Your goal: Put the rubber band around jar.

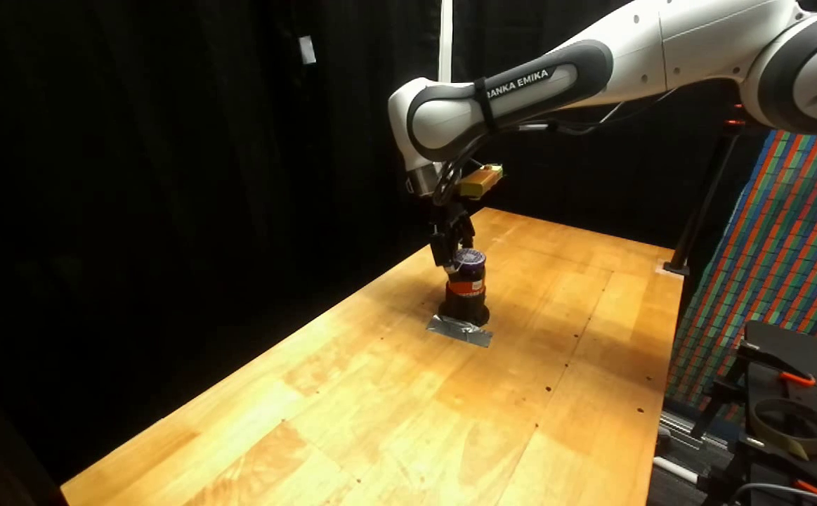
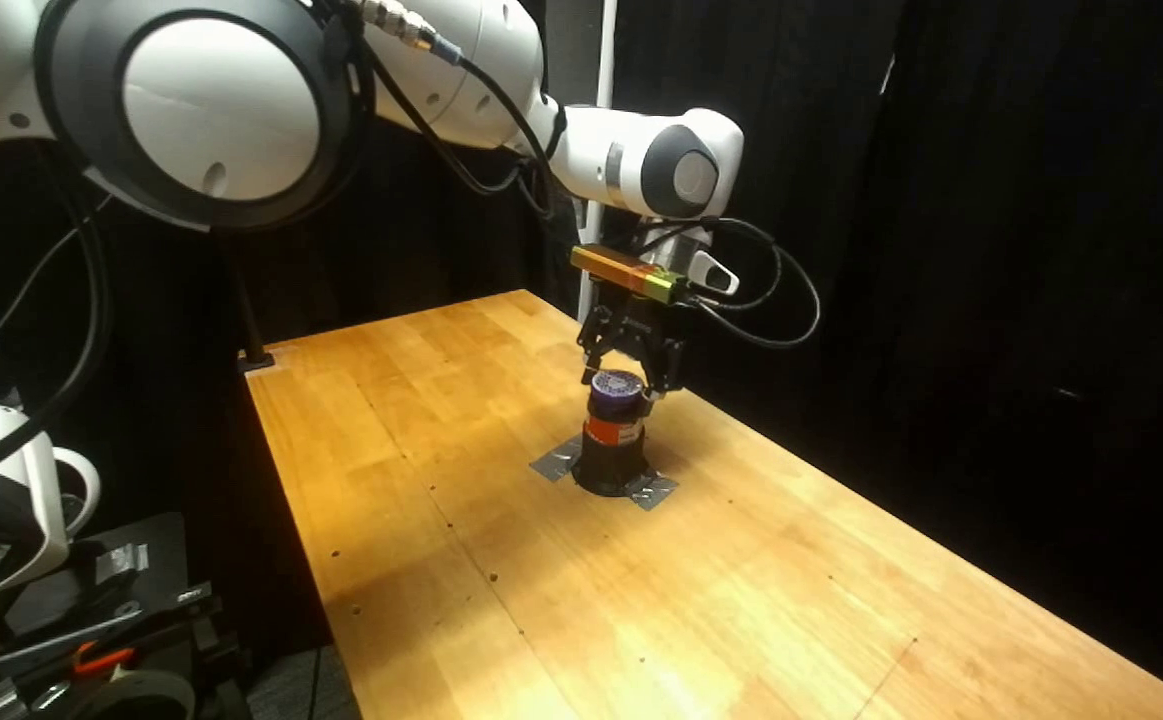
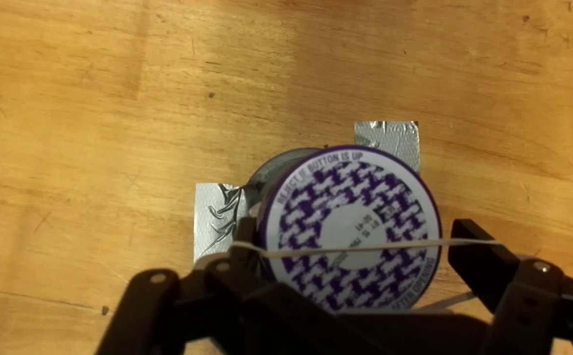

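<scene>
The jar stands upright on the table, with a purple-and-white lid, an orange-red middle and a dark flared bottom. It shows in both exterior views point(image 1: 466, 288) point(image 2: 613, 432), and its lid fills the middle of the wrist view point(image 3: 353, 212). My gripper point(image 3: 355, 239) points down at the lid, also in both exterior views point(image 1: 458, 257) point(image 2: 621, 388). Its fingers are apart, one on each side of the lid. The left finger is close to the rim; a gap shows at the right one. A thin pale rubber band point(image 3: 362, 248) stretches between the fingers, crossing over the lid. The band's far side is mostly hidden.
Silver tape strips point(image 1: 459, 330) point(image 2: 653, 492) point(image 3: 217, 217) lie on the wooden table point(image 1: 394, 422) at the jar's base. A black post point(image 1: 676, 267) stands at a table corner. A side cart point(image 1: 794, 379) with a tape roll and clamps stands beside the table. Dark curtains hang behind.
</scene>
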Controlling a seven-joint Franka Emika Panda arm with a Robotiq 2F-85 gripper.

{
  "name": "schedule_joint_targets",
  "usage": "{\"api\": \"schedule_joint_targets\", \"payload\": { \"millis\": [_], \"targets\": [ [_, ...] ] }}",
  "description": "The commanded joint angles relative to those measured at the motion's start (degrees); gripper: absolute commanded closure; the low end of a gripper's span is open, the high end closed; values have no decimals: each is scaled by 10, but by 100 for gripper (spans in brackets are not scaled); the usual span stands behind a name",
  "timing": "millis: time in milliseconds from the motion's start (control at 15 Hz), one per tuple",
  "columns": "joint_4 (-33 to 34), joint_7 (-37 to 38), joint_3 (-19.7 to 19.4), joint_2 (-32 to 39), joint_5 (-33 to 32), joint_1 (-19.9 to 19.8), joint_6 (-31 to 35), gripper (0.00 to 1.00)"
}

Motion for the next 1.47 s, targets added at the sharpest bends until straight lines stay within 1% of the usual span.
{"api": "schedule_joint_targets", "payload": {
  "millis": [0, 133, 200, 267, 333, 467, 667, 867, 933, 1000, 1067, 1133, 1267, 1333, 1400],
  "targets": [
    [-7, 22, -8, 0, -12, 14, -6, 0],
    [-26, 22, -9, -11, -19, 17, -12, 0],
    [-56, 27, -12, -28, -24, 18, -10, 0],
    [-69, 28, -12, -34, -26, 18, -9, 0],
    [-108, 25, -10, -56, -25, 15, 4, 0],
    [-163, 20, -6, -89, -23, 11, 23, 0],
    [-233, 22, -6, -135, -20, 8, 49, 0],
    [-305, 26, 2, -178, -24, 0, 97, 0],
    [-330, 25, 3, -191, -24, -1, 123, 25],
    [-356, 28, 2, -203, -28, 0, 158, 27],
    [-381, 29, 2, -216, -30, 1, 192, 34],
    [-408, 34, 1, -229, -32, 2, 236, 44],
    [-462, 45, -4, -254, -45, 6, 323, 58],
    [-491, 57, -6, -268, -53, 8, 363, 66],
    [-520, 73, -10, -281, -65, 13, 407, 73]
  ]
}}
